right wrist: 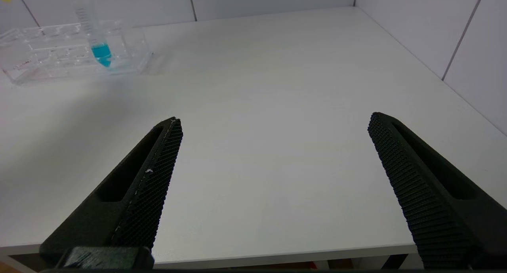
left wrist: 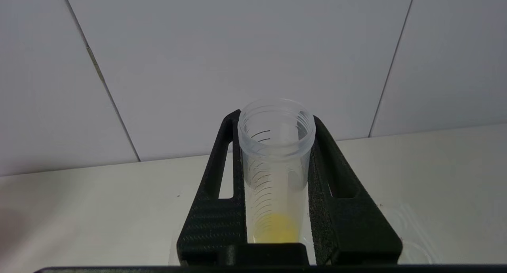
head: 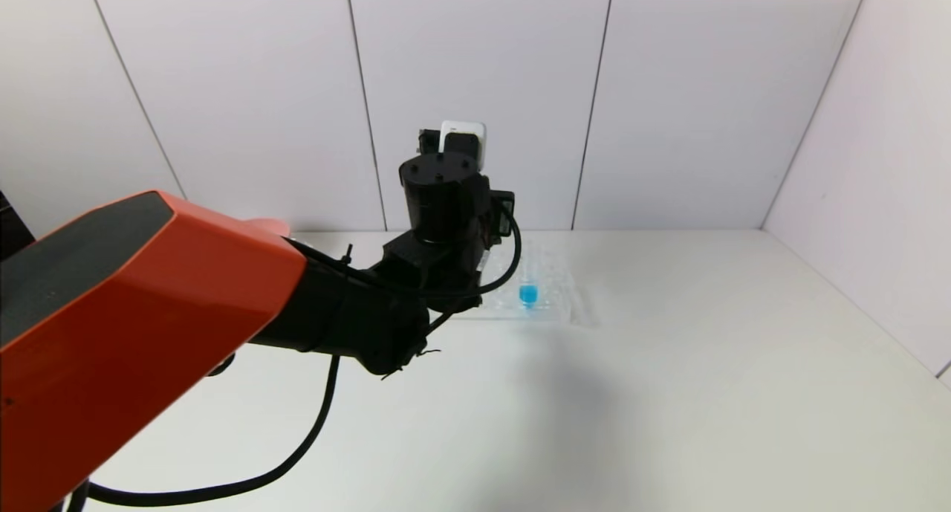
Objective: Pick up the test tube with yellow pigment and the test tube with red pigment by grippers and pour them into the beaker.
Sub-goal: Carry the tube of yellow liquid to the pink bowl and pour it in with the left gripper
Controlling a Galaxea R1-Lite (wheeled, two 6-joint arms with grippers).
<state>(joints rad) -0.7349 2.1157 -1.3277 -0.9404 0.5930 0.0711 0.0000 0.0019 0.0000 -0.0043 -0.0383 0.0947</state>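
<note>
A: Where is the yellow tube [left wrist: 275, 178]?

B: The left gripper [left wrist: 276, 146] is clamped on it. In the left wrist view the two black fingers [left wrist: 216, 193] press its sides in the middle of the frame. The tube stands up with its open mouth on top and the yellow at the bottom.

A: And the other arm?

B: The right gripper [right wrist: 273, 158] sits low in the right wrist view, over the bare table [right wrist: 277, 86]. Its fingers are wide apart and hold nothing.

A: What could go wrong?

B: The tube has no lid. If the arm tips too soon, the yellow may spill on the table. The tube is smooth too, so it might slip down if the hold is weak.

A: What can't be seen?

B: In the head view the left arm [head: 134, 296] fills the left and middle of the frame and hides the tube and the gripper's tips. The beaker is not in any view. The red tube does not show either. Only the blue tube [head: 528, 293] stands in the clear rack [head: 565, 304], just right of the middle. The rack's left part is behind the arm.
</note>
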